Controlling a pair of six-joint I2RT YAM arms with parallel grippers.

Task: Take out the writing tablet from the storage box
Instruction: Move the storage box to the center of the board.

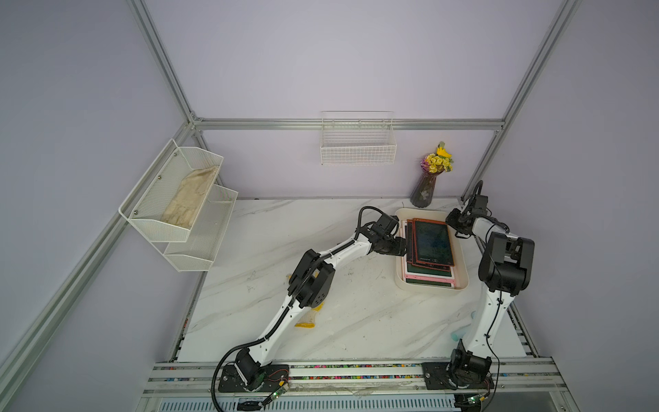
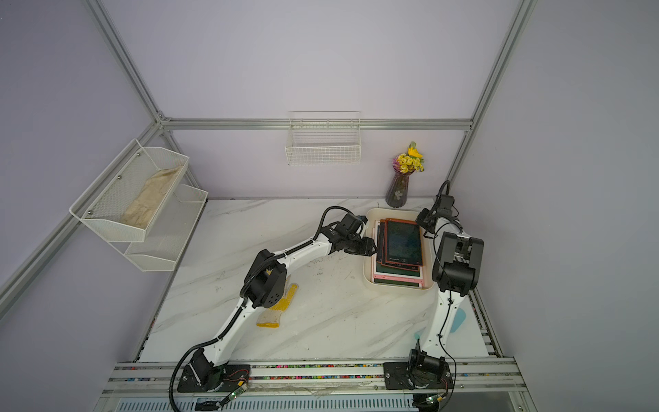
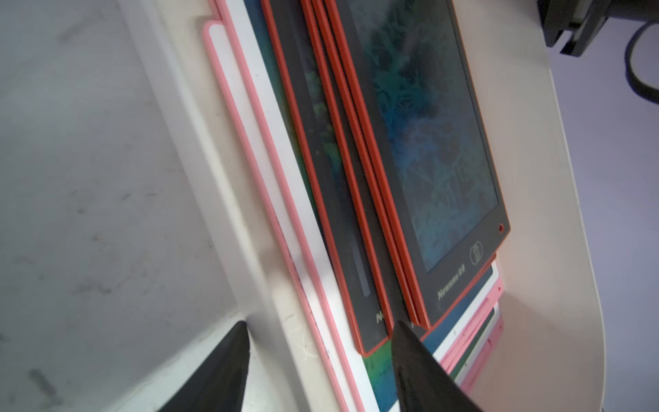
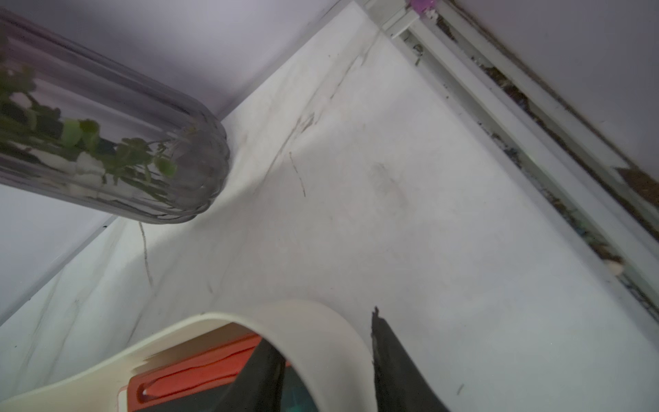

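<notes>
The storage box (image 1: 428,288) sits near the far right corner of the tabletop (image 1: 271,249), just in front of a vase (image 1: 424,192) of flowers. Inside lies a stack (image 1: 413,276) of tablets, pink-edged ones under red-framed ones. The top writing tablet (image 1: 433,242) — red frame, dark screen — lies flat on that stack. The left gripper (image 3: 321,324) is at the box's left wall with its jaws wide: one finger outside the wall, the other above the stack's left edge, gripping nothing. The right gripper (image 4: 321,331) straddles the wall at the box's far right corner — one finger inside, one outside. Whether it pinches the wall I cannot tell.
</notes>
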